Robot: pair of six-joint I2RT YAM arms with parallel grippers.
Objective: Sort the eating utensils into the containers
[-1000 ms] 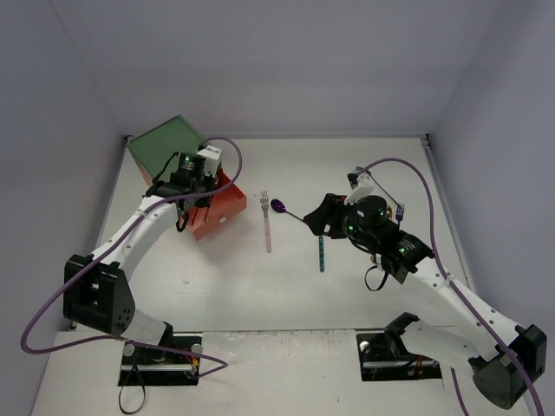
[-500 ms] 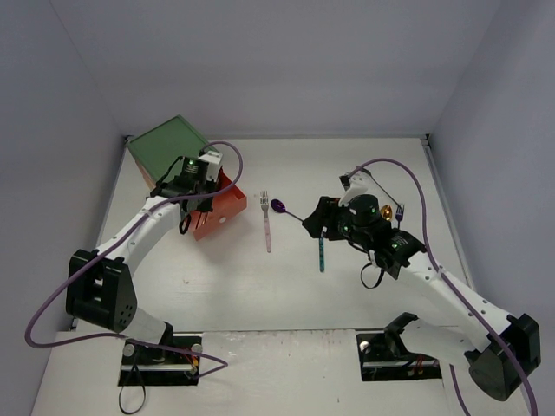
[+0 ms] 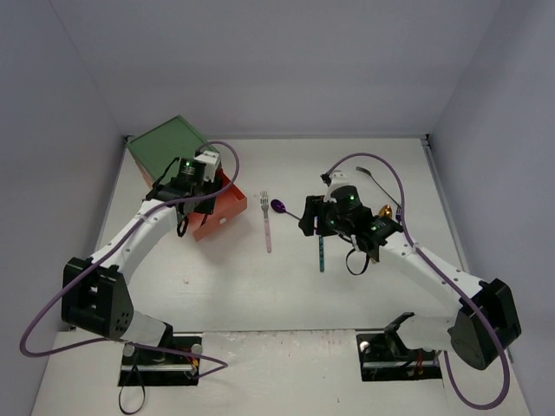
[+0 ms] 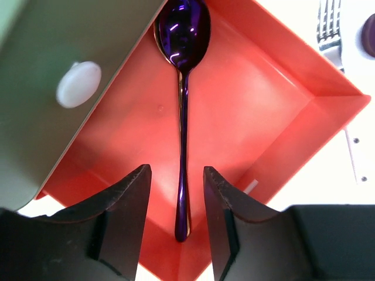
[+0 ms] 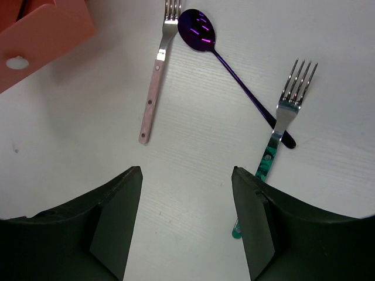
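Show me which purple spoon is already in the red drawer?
The purple spoon under the left gripper, inside the orange-red drawer; the other purple spoon lies on the white table.

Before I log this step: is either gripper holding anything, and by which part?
Nothing is held. The left gripper is open, its jaws clear of the spoon in the orange drawer; the right gripper hangs open above the table.

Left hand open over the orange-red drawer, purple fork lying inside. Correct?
Not a fork: the left wrist view shows a purple spoon lying in the orange-red drawer. The left hand is open above it, as you said.
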